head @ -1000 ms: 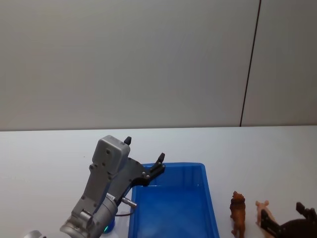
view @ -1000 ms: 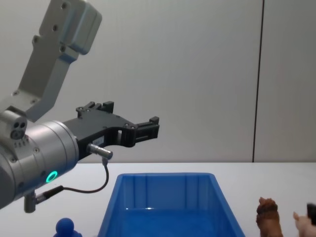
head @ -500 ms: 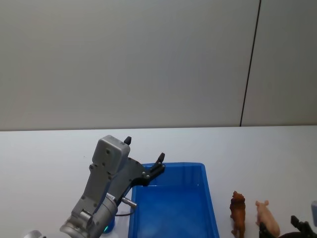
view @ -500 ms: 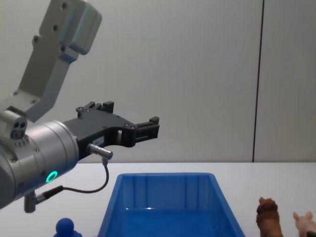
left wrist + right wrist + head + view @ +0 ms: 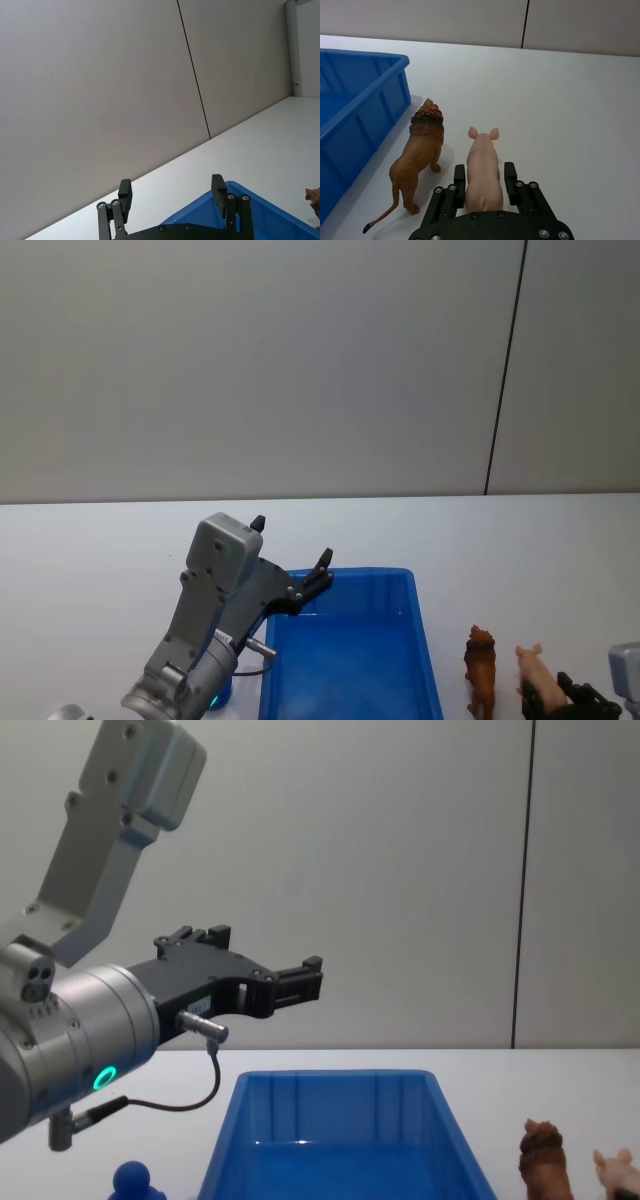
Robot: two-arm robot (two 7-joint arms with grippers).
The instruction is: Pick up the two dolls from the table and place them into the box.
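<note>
The pale pink piglet doll (image 5: 483, 175) stands on the white table (image 5: 570, 100), and my right gripper (image 5: 484, 176) is closing on its hind flanks, one finger on each side. Just beside it stands the brown shaggy-maned doll (image 5: 420, 150), between the pig and the blue box (image 5: 355, 105). From the head view the brown doll (image 5: 481, 670) and pink doll (image 5: 535, 678) stand right of the box (image 5: 350, 660), with the right gripper (image 5: 565, 702) at the lower right. My left gripper (image 5: 292, 542) hangs open above the box's far left corner.
A small blue round-topped object (image 5: 135, 1182) sits on the table left of the box, under the left arm. A plain grey wall with a dark vertical seam (image 5: 505, 370) stands behind the table. White tabletop stretches beyond the dolls.
The right gripper has come down at the lower right of the head view, and its fingers have narrowed around the pink doll's rear. The left arm and both dolls have stayed put.
</note>
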